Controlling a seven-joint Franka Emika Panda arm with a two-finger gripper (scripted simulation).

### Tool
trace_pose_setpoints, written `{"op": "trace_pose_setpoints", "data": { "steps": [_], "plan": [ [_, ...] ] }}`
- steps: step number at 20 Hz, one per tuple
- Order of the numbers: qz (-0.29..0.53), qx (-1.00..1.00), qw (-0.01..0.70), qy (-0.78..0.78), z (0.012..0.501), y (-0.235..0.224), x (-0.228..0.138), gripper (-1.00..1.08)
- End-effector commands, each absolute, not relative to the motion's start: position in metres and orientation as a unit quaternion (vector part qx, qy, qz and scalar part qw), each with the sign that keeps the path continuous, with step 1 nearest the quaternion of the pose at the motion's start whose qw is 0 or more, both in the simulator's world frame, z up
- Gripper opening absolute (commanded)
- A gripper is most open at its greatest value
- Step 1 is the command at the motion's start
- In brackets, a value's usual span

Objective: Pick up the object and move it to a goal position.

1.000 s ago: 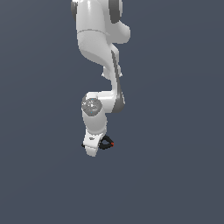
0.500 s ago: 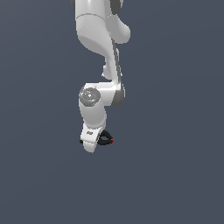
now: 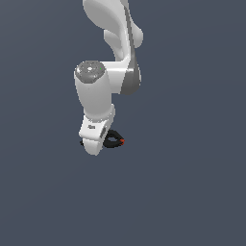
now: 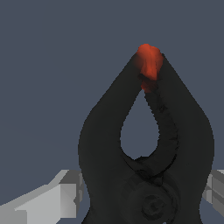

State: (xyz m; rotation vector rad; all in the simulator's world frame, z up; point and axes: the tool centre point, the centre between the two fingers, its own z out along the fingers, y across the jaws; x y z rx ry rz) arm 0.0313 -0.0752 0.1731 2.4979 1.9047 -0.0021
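- Right now I read my gripper (image 3: 98, 144) as closed on the clamp (image 3: 114, 141); the wrist view shows one grey finger (image 4: 52, 197) on each side of its black body, pressed against it.
- So the carry step is in hand, and no goal marker shows in either view.
- Next I need a steady transfer, grip kept firm.
- The clamp's red-orange tip (image 4: 148, 63) points away from the fingers, sticking out toward the exterior view's right.

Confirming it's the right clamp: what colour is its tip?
Red-orange tip on the black spring clamp; clearest in the wrist view.
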Motion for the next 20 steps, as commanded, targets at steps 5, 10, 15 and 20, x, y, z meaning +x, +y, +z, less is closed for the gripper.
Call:
{"op": "trace_pose_setpoints", "data": {
  "steps": [5, 10, 15, 20],
  "plan": [
    [0.0, 0.795, 0.0, 0.607, 0.245, -0.078, 0.029, -1.0],
    [0.0, 0.795, 0.0, 0.606, 0.282, -0.08, 0.029, -1.0],
    [0.0, 0.795, 0.0, 0.606, 0.303, -0.081, 0.03, -1.0],
    [0.0, 0.796, 0.0, 0.606, 0.31, -0.082, 0.03, -1.0]
  ]
}}
